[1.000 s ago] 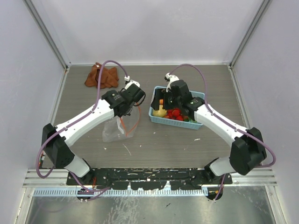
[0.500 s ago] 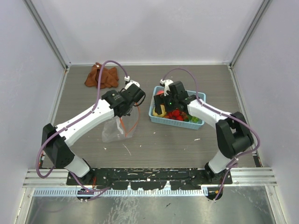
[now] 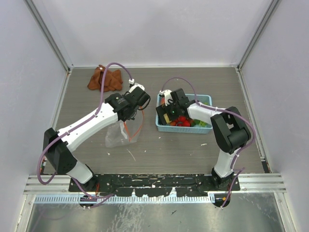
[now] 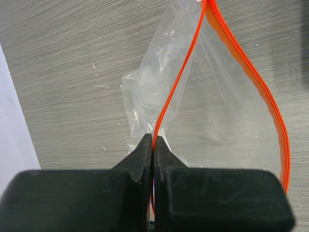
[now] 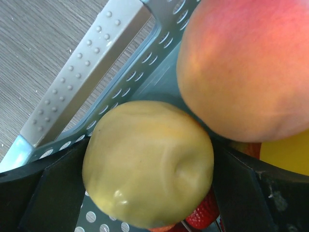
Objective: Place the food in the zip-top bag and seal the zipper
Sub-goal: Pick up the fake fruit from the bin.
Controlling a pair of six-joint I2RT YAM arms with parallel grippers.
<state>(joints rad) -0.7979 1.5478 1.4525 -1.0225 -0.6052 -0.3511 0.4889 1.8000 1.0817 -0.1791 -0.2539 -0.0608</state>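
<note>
My left gripper (image 3: 131,112) is shut on the orange-red zipper (image 4: 176,87) of the clear zip-top bag (image 3: 119,134). The bag hangs from it down to the table with its mouth bowed open. In the left wrist view the left gripper (image 4: 153,140) pinches one side of the strip. My right gripper (image 3: 166,112) is down in the light-blue basket (image 3: 205,99). In the right wrist view its open jaws (image 5: 149,157) are around a yellow piece (image 5: 149,164). An orange-pink peach (image 5: 241,67) lies against it and a red strawberry (image 5: 203,220) lies under it.
More red strawberries (image 3: 181,121) and green grapes (image 3: 199,123) lie in the basket, whose perforated wall (image 5: 87,82) is close to the right fingers. A brown cloth (image 3: 105,79) lies at the back left. White walls enclose the table.
My right arm swung left and reached down into the basket's left end, onto the yellow piece. The left arm and the bag have not moved.
</note>
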